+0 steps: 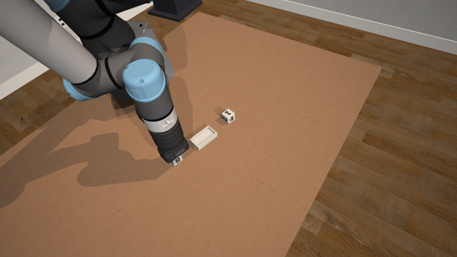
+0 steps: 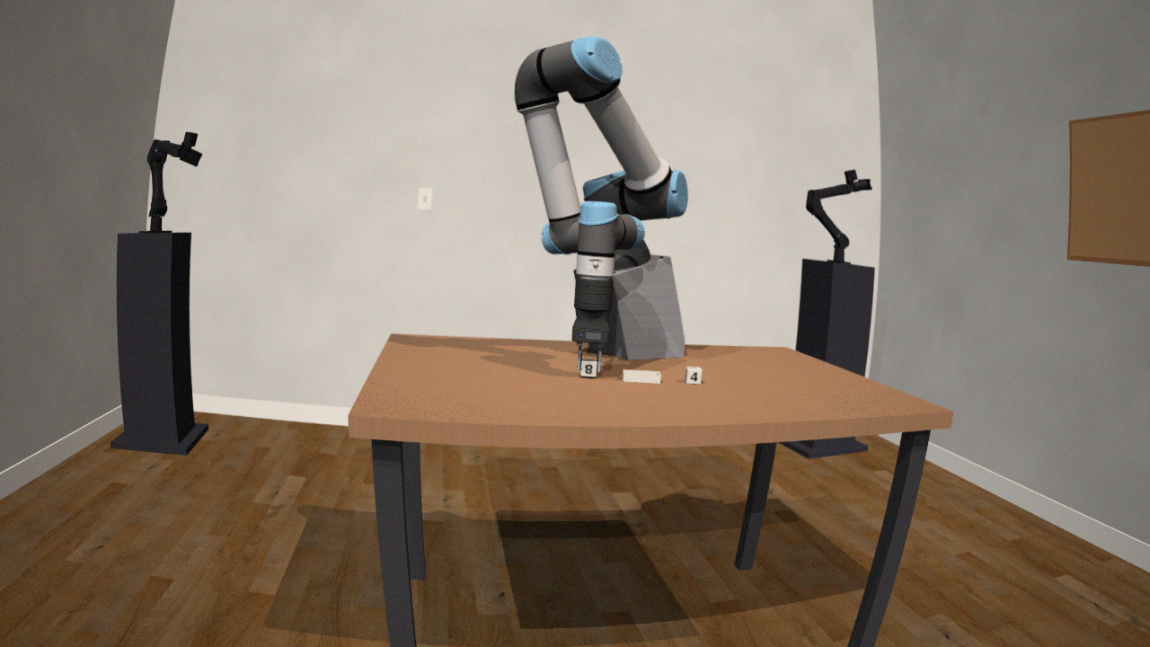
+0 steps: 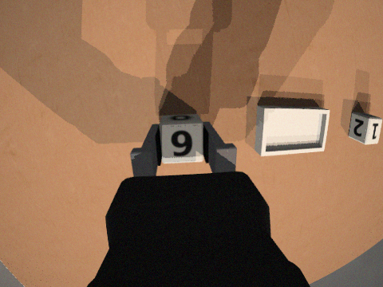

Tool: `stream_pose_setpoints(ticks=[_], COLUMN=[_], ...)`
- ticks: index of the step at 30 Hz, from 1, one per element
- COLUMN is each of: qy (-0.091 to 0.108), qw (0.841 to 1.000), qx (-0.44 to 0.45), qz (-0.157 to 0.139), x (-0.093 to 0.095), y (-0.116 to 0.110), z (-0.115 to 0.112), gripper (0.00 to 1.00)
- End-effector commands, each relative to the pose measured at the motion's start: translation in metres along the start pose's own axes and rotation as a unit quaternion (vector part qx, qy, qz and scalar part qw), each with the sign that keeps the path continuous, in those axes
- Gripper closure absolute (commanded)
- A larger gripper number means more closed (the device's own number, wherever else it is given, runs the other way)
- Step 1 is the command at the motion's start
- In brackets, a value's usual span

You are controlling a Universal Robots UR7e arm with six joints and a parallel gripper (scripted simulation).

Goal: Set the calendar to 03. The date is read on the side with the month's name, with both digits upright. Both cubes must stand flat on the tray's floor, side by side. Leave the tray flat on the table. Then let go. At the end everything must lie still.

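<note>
My gripper (image 1: 176,160) (image 2: 589,368) (image 3: 181,135) is shut on a white digit cube (image 1: 177,159) (image 2: 589,369) (image 3: 182,139) and holds it down at the table top, left of the tray. The cube shows an 8 to the top and exterior views and a 9 to the wrist camera. The white tray (image 1: 203,137) (image 2: 641,376) (image 3: 292,130) lies flat and empty on the table. The second cube (image 1: 227,116) (image 2: 694,375) (image 3: 365,127) stands on the table beyond the tray, showing 1 on top and 4 and 2 on its sides.
The brown table (image 1: 255,179) (image 2: 498,402) carries only these things. The robot's grey base (image 2: 647,309) stands at the table's back edge. Two black pedestals with small robot arms stand on the floor at either side.
</note>
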State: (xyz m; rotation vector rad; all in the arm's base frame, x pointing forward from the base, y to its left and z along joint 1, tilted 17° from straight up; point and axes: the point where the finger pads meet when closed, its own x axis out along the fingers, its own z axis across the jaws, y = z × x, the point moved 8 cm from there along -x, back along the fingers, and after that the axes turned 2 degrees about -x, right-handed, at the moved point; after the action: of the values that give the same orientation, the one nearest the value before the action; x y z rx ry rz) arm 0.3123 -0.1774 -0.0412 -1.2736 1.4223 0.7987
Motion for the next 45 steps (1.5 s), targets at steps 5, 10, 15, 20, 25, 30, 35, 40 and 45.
stream_pose_setpoints(ticks=[5,10,15,20,25,30,35,40,45], qy=[0.001,0.001,0.001,0.0,0.001,0.001,0.001,0.001,0.001], qw=[1.0,1.0,1.0,1.0,1.0,1.0,1.0,1.0,1.0], qx=[0.0,0.0,0.0,0.0,0.0,0.0,0.0,0.0,0.0], qz=[-0.002,-0.002,-0.002,-0.002,-0.002,-0.002,-0.002,-0.002,-0.002], x=[0.0005,0.0021,0.0035,0.0039,0.0039,0.0038,0.0038,0.0038,0.0038], y=[-0.0014,-0.0017,-0.0016,-0.0012,-0.0016,-0.0016,-0.0015,-0.0015,-0.0015], z=[-0.0009,-0.0012,-0.0012,-0.0008,-0.0011,-0.0011,-0.0011,-0.0011,-0.0011], gripper=[0.4,0.4,0.4,0.4,0.4,0.4,0.4,0.4,0.4])
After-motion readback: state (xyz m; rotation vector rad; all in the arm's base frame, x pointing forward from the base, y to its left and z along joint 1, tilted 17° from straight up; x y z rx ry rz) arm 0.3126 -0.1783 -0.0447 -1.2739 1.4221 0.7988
